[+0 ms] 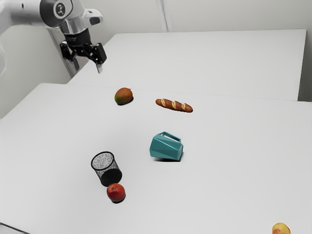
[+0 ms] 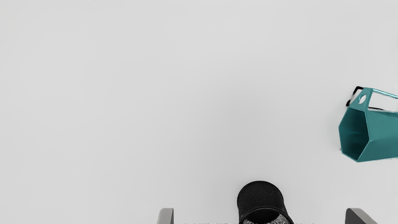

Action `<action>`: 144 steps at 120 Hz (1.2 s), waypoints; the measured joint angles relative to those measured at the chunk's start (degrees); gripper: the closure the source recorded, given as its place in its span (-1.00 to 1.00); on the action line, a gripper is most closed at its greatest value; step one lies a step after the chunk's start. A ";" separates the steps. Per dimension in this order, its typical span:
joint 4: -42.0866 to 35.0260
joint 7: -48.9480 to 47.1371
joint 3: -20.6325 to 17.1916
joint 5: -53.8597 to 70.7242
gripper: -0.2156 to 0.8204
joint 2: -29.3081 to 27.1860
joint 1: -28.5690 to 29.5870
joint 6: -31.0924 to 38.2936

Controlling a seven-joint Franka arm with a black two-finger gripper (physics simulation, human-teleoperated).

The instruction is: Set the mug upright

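- worktop [image 1: 234, 185]: the mug [image 1: 166, 148] lies on it, on its side, well in from the far edge and well to the exterior view's right of the far corner on that view's left.
- arm [image 1: 29, 12]: just 1, coming in from the exterior view's upper left, so it has to do the whole reach.
- pincer [image 2: 259, 214]: its 2 fingers are spread wide, with nothing pinched between them. it hangs high above the worktop, and the mug lies lower and off to the exterior view's right of it.
- mug, long axis: roughly parallel to the far edge, mouth toward the exterior view's left, the pincer's side, base pointing away. that axis runs nearly along the line joining the 2 fingertips, so a grip across the body would, i judge, want about a 1/4 turn of the hand as well as the shift and descent.
- cup [image 1: 106, 169]: upright, to the exterior view's left of the mug and farther from the far edge. a low path from that side could clip it.
- handle [image 1: 171, 137]: on the mug's far-edge side. fingers coming down there could snag it.
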 joint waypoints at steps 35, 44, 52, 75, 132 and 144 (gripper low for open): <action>-16.03 1.95 7.18 -23.58 -0.58 0.53 -0.60 6.94; -26.73 5.49 8.74 -37.46 -0.58 0.71 -0.20 12.82; -32.48 9.64 9.10 -47.60 -0.58 1.63 -1.33 17.61; -38.19 21.53 8.81 -68.77 -0.58 6.33 -4.28 25.89; -41.14 42.32 7.71 -88.76 -0.58 10.54 -6.22 28.95; -41.72 45.26 7.47 -89.90 -0.58 9.42 -6.63 29.00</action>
